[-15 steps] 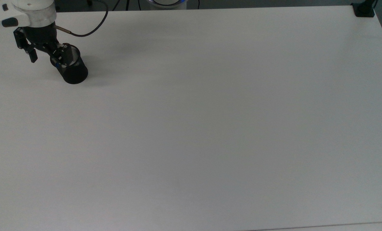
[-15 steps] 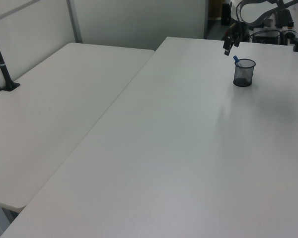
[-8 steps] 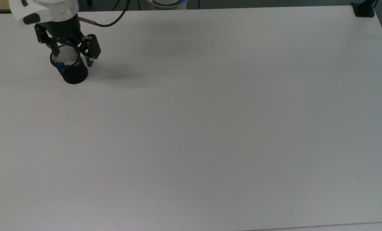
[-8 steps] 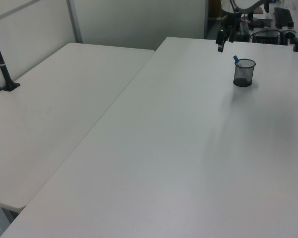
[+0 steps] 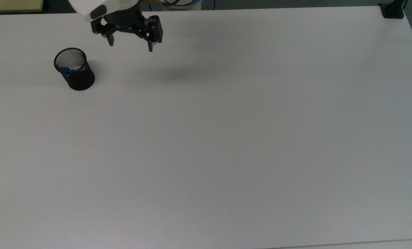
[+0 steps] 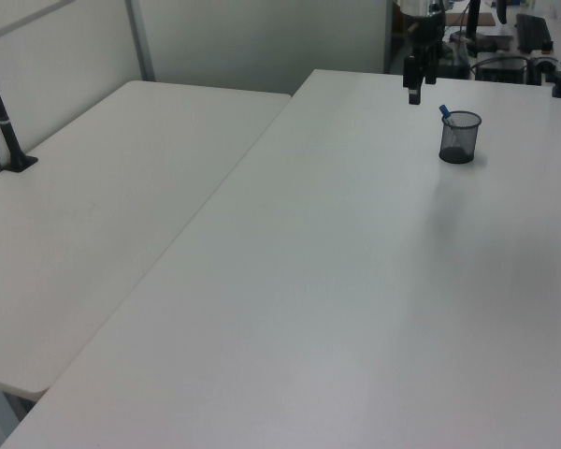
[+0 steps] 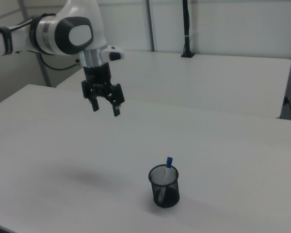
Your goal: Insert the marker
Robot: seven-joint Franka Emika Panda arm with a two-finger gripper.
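In the right view, the black mesh cup [image 7: 164, 186] stands upright nearest the camera on the white table [image 7: 223, 145]. The marker [image 7: 168, 165] sits inside it, leaning against the rim, with its blue end poking up just above the edge and the white barrel showing through the opening. The cup has bare tabletop all around it.

Farther back and toward the right view's left, the gripper [image 7: 105, 109] hangs in the air well apart from the cup, fingers pointing down and spread wide with nothing between them. A soft shadow lies on the table below it. The white arm [image 7: 63, 34] reaches in from the right view's upper left. Beyond it stands a second white table [image 7: 223, 82] with a black post [image 7: 185, 29] rising from its far edge.

In the top view, the cup [image 5: 75, 69] stands near the top view's upper left, the marker's [image 5: 67, 69] blue end resting against the inner wall at the top view's left side. The gripper [image 5: 130, 46] is to the top view's right of the cup, its two fingers held apart and empty.

In the left view, the cup [image 6: 459, 137] stands at the far end of the long table, the marker [image 6: 445, 113] slanting out at its rim, and the gripper [image 6: 414, 95] hovers just to the left view's left of it.
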